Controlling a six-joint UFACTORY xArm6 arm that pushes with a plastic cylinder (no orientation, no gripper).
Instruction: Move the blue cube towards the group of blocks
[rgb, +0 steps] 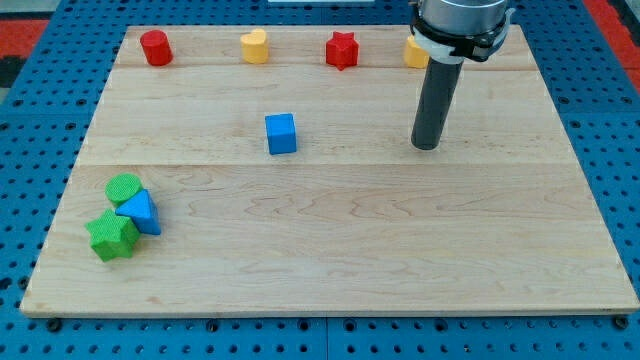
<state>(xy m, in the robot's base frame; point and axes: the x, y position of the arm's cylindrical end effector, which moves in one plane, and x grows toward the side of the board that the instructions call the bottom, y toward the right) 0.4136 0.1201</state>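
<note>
No text, label, brand, number or sign can be read anywhere in the camera view. The wooden bench (400, 240) shows only plain grain, the coloured blocks carry no markings, and the blue perforated surface around the bench bears nothing legible.

Wooden board (400, 240) — eight blocks on it, blue cube (281, 134) mid-board.
</note>
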